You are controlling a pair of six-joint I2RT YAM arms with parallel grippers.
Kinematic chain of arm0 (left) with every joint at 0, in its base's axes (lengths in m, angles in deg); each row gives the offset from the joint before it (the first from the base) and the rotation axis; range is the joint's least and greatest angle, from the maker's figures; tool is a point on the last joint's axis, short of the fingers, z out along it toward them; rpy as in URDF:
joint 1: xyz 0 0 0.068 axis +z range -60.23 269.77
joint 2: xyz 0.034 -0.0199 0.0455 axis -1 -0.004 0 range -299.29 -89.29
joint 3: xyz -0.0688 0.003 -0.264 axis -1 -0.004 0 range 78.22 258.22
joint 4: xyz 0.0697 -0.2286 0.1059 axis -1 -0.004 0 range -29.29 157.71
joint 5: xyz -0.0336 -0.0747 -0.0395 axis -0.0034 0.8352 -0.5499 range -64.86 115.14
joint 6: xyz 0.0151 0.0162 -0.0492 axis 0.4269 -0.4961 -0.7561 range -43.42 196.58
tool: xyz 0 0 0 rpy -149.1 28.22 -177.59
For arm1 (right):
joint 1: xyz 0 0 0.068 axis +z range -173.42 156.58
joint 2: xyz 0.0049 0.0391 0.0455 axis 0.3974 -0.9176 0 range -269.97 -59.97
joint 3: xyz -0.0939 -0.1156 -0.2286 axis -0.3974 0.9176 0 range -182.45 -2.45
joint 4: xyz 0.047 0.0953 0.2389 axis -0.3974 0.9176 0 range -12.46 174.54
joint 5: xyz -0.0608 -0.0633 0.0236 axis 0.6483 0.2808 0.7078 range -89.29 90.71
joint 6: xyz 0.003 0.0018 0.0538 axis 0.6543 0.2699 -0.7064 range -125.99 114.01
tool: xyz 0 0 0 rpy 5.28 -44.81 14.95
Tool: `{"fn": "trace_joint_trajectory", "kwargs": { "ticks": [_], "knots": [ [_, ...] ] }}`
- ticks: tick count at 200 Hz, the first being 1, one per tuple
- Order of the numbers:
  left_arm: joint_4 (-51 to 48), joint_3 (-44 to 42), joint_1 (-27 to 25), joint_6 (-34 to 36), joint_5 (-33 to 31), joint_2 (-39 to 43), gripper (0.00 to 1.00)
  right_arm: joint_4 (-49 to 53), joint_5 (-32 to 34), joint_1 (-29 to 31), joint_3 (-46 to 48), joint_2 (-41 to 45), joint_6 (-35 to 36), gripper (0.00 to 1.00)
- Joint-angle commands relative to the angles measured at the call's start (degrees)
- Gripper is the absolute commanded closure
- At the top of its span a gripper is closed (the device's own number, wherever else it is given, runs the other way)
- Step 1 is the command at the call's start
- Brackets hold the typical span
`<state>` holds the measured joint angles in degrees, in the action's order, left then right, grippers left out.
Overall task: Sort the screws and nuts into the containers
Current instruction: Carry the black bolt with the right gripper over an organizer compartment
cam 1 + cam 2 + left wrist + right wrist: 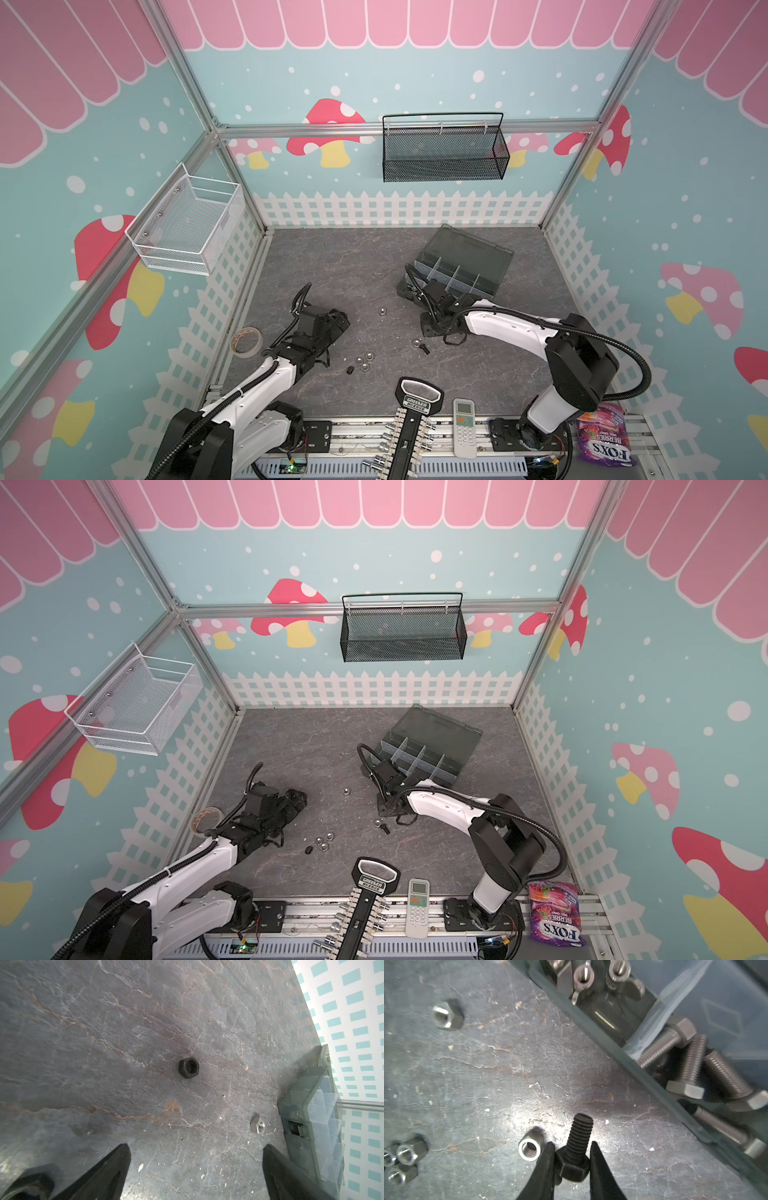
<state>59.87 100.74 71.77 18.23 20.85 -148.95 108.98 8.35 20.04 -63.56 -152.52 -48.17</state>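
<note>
1. Black hex-head screw (580, 1132), pinched by its head in the right gripper (572, 1142), just beside a silver hex nut (529, 1150) on the grey stone-look table (488, 1074).
2. Dark grey translucent organiser box (610, 1043) close by, silver screws (720, 1076) in one compartment.
3. Left gripper (196, 1151) spread wide, black hex nut (188, 1068) on the table ahead.

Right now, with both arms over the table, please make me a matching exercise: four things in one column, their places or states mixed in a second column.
1. black bolt
2. black nut
3. silver bolts
4. left gripper

A. lies loose on the table
B. open, holding nothing
C. gripped by its head in the right gripper
D. inside a compartment of the organiser box

Pairs: 1-C, 2-A, 3-D, 4-B
</note>
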Motion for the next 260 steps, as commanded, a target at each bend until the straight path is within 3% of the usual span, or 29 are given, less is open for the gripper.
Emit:
{"fn": "trace_joint_trajectory", "kwargs": {
  "ticks": [1, 68, 99, 181, 260],
  "knots": [
    [-0.3, -0.5, 0.5, -1.0, -1.1, 0.7, 0.00, 2.3, 2.2, -1.7, -1.8, 3.1, 0.9, 0.95],
    [-0.5, -1.3, 0.5, -1.4, -1.2, 2.3, 0.00, 2.8, 2.9, -15.1, 2.8, 11.9, 4.1, 0.94],
    [-0.5, -1.3, 0.5, -1.5, -1.3, 2.2, 0.00, 2.2, 3.7, -19.9, 1.9, 11.9, 6.8, 0.93],
    [-0.6, -1.2, 0.5, -1.5, -1.4, 2.0, 0.00, 0.8, 7.1, -24.2, -1.6, 2.1, 10.0, 0.92],
    [-0.6, -0.8, 0.6, -1.5, -1.5, 1.8, 0.00, -1.0, 6.2, -25.9, -3.4, -2.6, 11.4, 0.75]
  ]
}}
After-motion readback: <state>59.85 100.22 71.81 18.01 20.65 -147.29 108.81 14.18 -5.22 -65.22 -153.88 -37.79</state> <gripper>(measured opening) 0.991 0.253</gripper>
